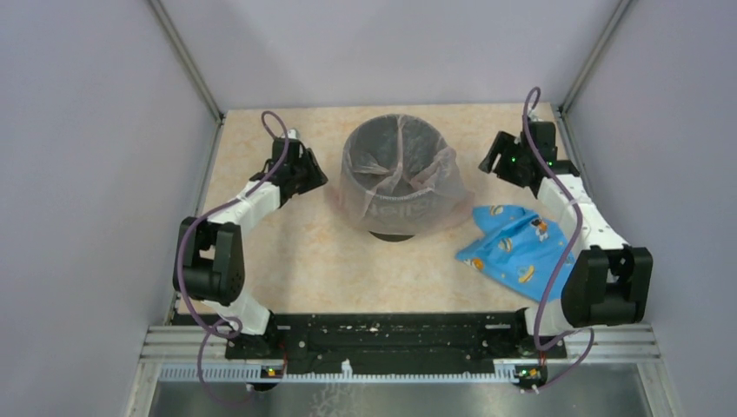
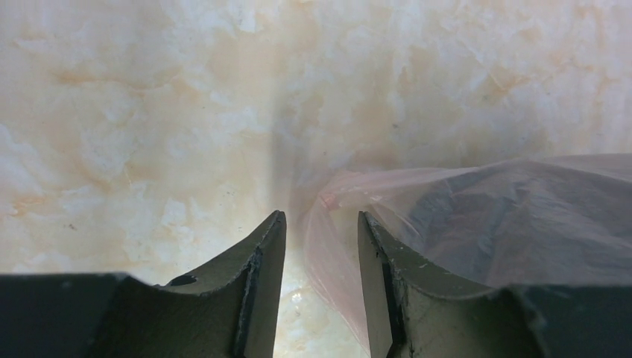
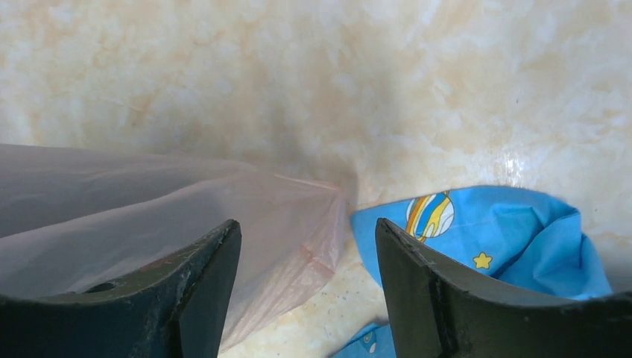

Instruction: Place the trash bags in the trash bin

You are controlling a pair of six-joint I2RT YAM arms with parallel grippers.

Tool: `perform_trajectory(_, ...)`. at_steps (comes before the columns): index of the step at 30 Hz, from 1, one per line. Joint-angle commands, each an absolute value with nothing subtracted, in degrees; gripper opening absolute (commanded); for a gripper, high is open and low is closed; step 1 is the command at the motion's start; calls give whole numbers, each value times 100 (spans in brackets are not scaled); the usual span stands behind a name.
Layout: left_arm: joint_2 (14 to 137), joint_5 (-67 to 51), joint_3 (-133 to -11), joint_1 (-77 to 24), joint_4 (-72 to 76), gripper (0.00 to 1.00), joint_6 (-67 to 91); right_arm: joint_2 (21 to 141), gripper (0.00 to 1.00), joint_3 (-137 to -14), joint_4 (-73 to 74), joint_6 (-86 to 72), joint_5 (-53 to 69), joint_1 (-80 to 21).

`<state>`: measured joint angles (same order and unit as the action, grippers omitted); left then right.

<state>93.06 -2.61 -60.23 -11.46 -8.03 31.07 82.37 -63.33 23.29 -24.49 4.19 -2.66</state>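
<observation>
We saw the trash bag [image 1: 434, 201] draped over the trash bin [image 1: 391, 235] (a blue cloth [image 1: 513, 248] beside it); the left gripper [image 2: 320, 224] stood narrowly parted, the right gripper [image 3: 307, 233] wider, both empty.

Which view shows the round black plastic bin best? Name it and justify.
Top external: the whole round black plastic bin shows, draped in the translucent pale-pink film bag. Left wrist catches only a dark wall behind film; right wrist mostly film.
</observation>
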Motion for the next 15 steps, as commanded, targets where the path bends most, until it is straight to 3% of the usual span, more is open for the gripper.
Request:
perform_trajectory(1, 8864, -759, -6172, -1140, -466, 45, 2999, 7733, 70, -7230, 2718, -2267, 394, -541)
perform_trajectory(7, 8931, -1167, -6174, -1434, -317, 31, 3188, 7569, 77, -8090, 3107, -2242, 282, -1181)
perform_trajectory(15, 8923, -1088, -5826, -1990, -43, 29, 3451, 8147, 80, -9586, 3818, -1932, -48, -2416)
